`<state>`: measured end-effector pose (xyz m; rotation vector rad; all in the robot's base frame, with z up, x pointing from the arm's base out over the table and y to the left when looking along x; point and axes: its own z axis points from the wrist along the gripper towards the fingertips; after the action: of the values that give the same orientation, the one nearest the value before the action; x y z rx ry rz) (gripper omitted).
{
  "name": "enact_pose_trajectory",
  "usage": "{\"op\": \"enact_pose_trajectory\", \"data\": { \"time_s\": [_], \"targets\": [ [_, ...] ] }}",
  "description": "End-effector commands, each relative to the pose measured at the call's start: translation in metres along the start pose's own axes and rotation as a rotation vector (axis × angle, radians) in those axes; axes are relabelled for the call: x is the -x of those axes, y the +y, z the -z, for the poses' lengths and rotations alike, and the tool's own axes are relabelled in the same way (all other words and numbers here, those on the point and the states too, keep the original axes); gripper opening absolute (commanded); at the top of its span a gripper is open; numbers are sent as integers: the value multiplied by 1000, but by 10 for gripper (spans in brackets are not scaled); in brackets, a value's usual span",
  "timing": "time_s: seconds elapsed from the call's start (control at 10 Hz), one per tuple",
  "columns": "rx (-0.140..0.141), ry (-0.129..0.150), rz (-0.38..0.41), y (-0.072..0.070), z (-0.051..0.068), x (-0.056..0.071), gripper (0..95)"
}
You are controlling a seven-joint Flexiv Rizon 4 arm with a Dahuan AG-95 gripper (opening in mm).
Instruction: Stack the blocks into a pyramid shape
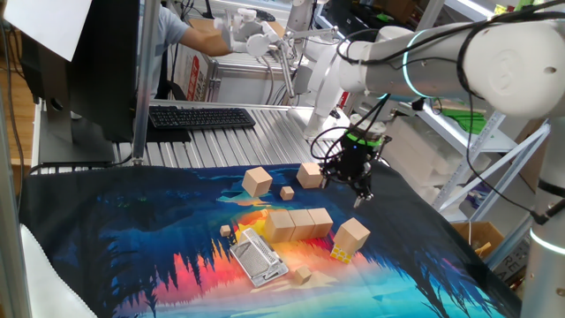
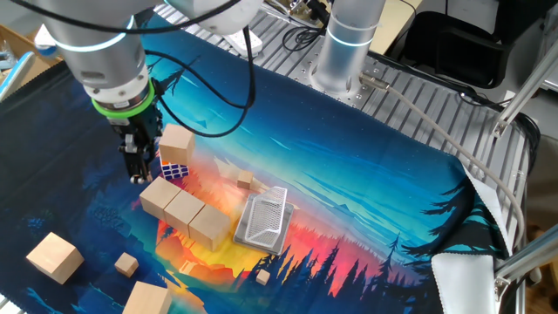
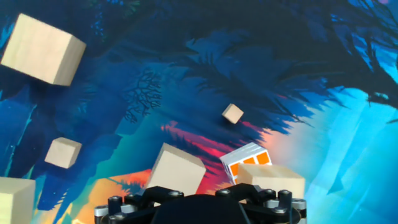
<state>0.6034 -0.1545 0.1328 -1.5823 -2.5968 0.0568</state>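
Jaws are spread wide with nothing held — the gripper (image 2: 138, 166) hangs pointed down at the end of the three-block row (image 2: 185, 212). The block perched on the puzzle cube (image 2: 174, 171) sits just beside it, so that's probably what gets picked.

Hand view: gripper body (image 3: 202, 208) cut off by the bottom edge, fingertips unseen. It covers the lower parts of two blocks (image 3: 176, 172). One block (image 3: 15, 198) is cropped at the bottom-left corner. Other fixed view: block (image 2: 157, 298) cut by the bottom edge.
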Motion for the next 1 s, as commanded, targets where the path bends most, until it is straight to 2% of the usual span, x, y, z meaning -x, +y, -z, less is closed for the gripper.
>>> {"op": "enact_pose_trajectory", "data": {
  "time_s": [0.1, 0.2, 0.4, 0.5, 0.7, 0.8, 1.0],
  "targets": [
    [23, 52, 8, 2, 0, 1, 950],
    [38, 56, -1, 2, 0, 1, 950],
    [35, 22, 9, 2, 0, 1, 950],
    [26, -13, 4, 2, 0, 1, 950],
    [29, -81, 36, 2, 0, 1, 950],
    [43, -90, 43, 2, 0, 1, 950],
    [40, -102, 43, 2, 0, 1, 950]
  ]
}}
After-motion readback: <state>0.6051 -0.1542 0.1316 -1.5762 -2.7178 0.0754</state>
